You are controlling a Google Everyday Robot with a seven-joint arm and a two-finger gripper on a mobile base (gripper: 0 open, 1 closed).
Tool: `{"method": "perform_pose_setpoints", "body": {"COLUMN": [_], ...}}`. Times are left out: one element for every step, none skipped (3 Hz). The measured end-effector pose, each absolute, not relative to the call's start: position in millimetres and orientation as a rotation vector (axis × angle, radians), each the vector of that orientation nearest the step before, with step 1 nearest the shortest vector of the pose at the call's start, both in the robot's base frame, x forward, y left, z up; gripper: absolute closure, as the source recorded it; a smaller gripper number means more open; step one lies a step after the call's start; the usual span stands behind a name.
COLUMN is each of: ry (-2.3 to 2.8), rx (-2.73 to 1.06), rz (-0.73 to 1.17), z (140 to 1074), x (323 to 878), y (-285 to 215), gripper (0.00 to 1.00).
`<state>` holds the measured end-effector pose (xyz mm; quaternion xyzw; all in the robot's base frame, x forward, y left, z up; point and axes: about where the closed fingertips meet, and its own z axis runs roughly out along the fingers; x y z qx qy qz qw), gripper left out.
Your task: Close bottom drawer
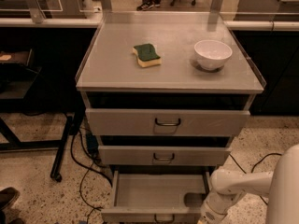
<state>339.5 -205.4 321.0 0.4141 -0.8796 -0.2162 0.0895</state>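
The bottom drawer (154, 195) of the grey metal cabinet is pulled out, and its empty inside shows. Its front panel with a small dark handle (164, 218) lies at the frame's lower edge. The middle drawer (163, 156) and top drawer (167, 122) above it are pushed in. My white arm (236, 185) reaches in from the lower right, beside the open drawer's right front corner. The gripper (208, 216) is at the arm's end, low at the frame edge by that corner.
A green and yellow sponge (146, 54) and a white bowl (212, 54) sit on the cabinet top (117, 73). Black cables (81, 171) trail on the speckled floor at the left. A dark table leg with a caster (60, 153) stands left of the cabinet.
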Motion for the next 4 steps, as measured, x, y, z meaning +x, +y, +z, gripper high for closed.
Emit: {"method": "perform_pose_setpoints", "body": {"ry": [-2.616, -2.618, -2.664, -2.692], "rx": [1.231, 1.188, 1.048, 0.899], "rz": [-0.643, -0.653, -0.657, -0.640], "z": [320.8, 311.6, 269.5, 215.7], "x": [339.4, 334.0, 334.1, 337.2], "y": [-205.5, -206.9, -214.4, -222.9], "gripper": [1.00, 1.00, 1.00, 1.00]}}
